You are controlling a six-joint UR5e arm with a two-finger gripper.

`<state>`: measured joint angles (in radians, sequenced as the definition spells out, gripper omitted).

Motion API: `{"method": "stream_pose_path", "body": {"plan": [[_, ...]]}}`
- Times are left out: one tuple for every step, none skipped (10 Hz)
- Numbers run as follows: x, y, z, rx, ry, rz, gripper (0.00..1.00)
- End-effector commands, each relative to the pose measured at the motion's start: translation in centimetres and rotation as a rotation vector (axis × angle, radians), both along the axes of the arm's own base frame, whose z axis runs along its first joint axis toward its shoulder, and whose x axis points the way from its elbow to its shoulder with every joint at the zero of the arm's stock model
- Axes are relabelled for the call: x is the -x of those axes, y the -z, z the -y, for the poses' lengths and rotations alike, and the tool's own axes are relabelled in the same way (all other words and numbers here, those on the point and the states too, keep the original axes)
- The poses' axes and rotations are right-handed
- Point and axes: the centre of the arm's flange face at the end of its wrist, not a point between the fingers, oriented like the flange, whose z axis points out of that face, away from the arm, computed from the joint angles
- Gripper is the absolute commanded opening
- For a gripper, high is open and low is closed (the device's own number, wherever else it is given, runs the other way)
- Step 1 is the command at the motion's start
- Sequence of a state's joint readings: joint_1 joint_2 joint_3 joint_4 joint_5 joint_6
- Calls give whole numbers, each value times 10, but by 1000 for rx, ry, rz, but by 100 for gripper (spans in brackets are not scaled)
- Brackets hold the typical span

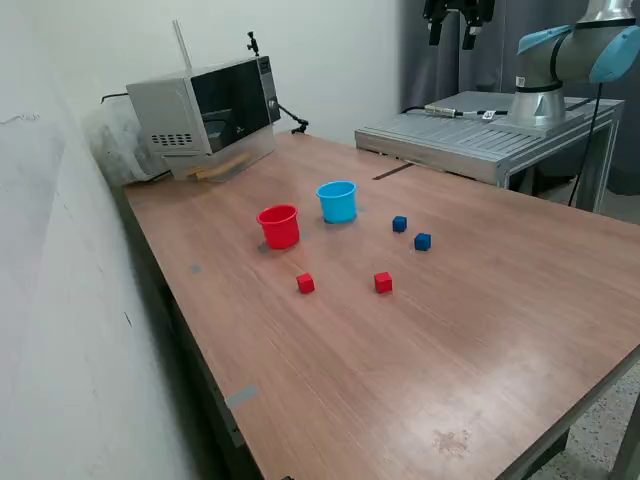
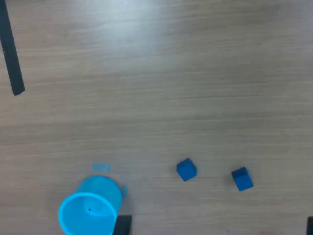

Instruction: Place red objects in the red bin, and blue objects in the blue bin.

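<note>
Cups and cubes on my wooden table

My gripper hangs high, fingers apart. The red cup and light blue cup stand upright near each other; two red cubes and two blue cubes lie nearby. A microwave sits behind.

You've got a reddish-brown wood-grain table with everything sitting on it. The red cup is bright red all over, and the cup next to it is light blue, same shade inside as out in your wrist view. Two bright red cubes, two dark blue cubes, clearly deeper than the cup's blue. The microwave at the back is silver-grey with a black door. The robot arm has light blue caps on grey.
</note>
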<state>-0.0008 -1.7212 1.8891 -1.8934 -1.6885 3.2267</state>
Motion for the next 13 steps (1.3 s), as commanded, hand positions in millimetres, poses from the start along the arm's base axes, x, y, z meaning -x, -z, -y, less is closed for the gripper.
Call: {"method": "stream_pose_path", "body": {"plan": [[4, -6, -6, 2, 18, -14, 100], [5, -6, -7, 3, 18, -17, 100], [6, -7, -2, 5, 9, -19, 100], [11, -17, 2, 8, 0, -39, 100], [9, -31, 28, 10, -58, -69, 100], [13, -37, 64, 14, -131, -77, 100], [19, -36, 97, 15, -197, -74, 100], [28, -23, 111, 14, -219, -46, 100], [33, -6, 125, 12, -244, -15, 100], [39, 13, 137, 9, -264, 8, 100], [49, 32, 140, 6, -268, 25, 100], [60, 54, 143, 2, -271, 48, 100], [66, 74, 144, 9, -272, 51, 100]]}}
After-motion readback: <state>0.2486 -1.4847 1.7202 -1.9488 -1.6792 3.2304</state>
